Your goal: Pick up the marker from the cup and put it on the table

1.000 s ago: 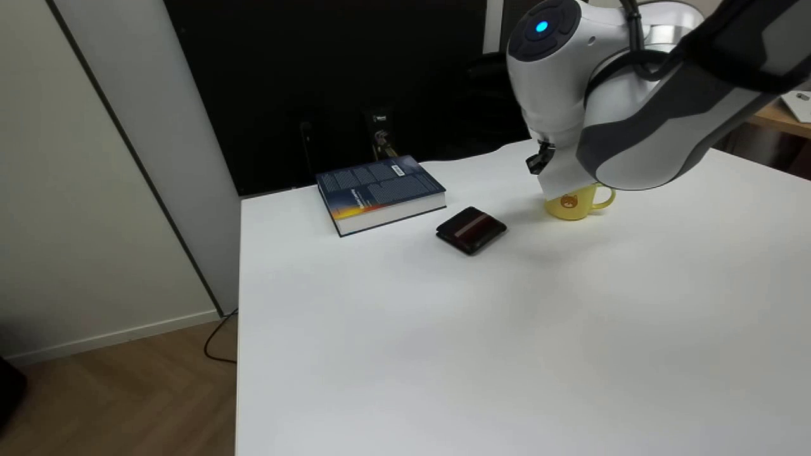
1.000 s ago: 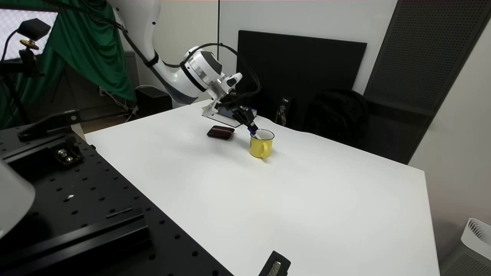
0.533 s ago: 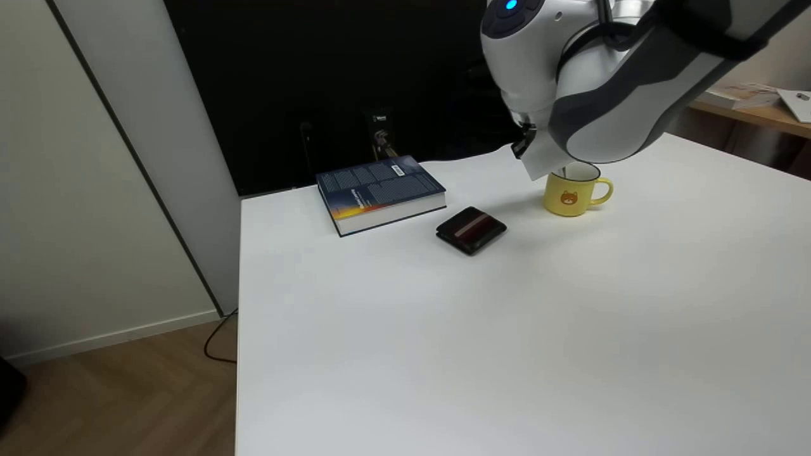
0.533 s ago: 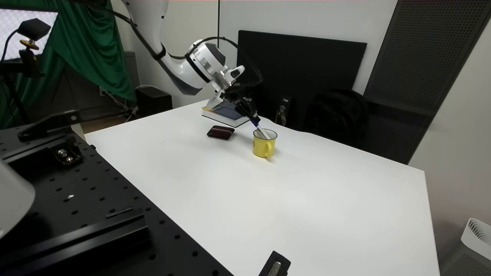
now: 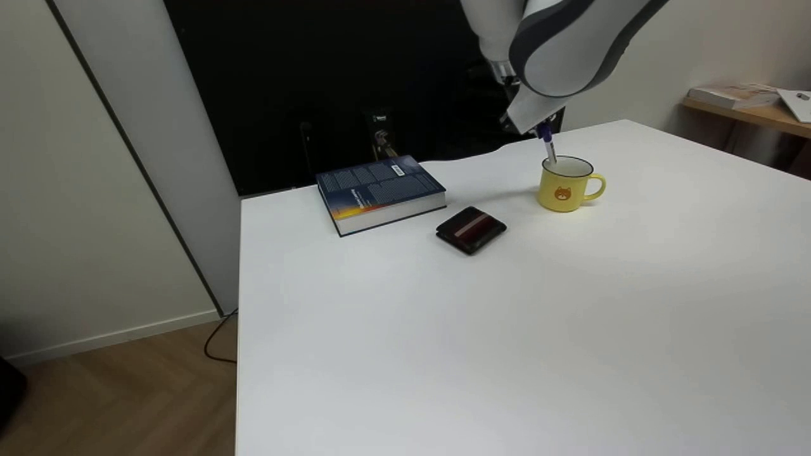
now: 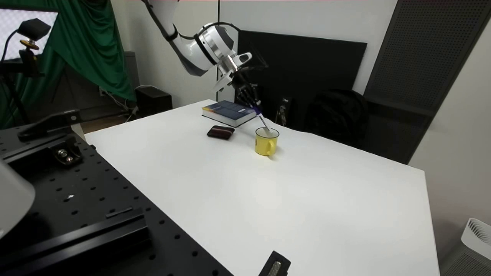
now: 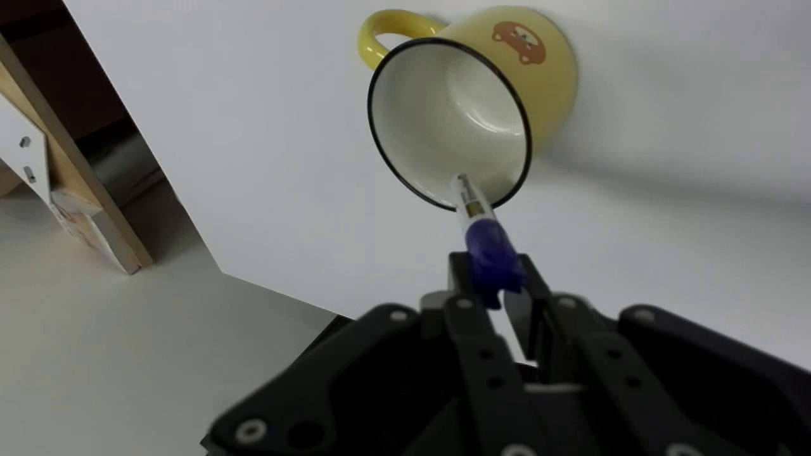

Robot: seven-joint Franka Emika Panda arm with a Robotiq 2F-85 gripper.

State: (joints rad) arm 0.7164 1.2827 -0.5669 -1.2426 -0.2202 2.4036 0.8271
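the gripper [image 7: 497, 275] pinches the marker [image 7: 485, 235] by its purple end, fingers [image 7: 538, 288] parted only that much; the tip slants down at the mouth of the cup [image 7: 552, 82], upright on the table [image 5: 405, 354].

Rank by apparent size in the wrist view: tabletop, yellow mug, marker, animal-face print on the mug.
1. White tabletop, cut off by the frame
2. Yellow mug
3. Marker, in the jaws
4. Animal-face print
Order as seen; the marker is nearest the camera, which enlarges it.
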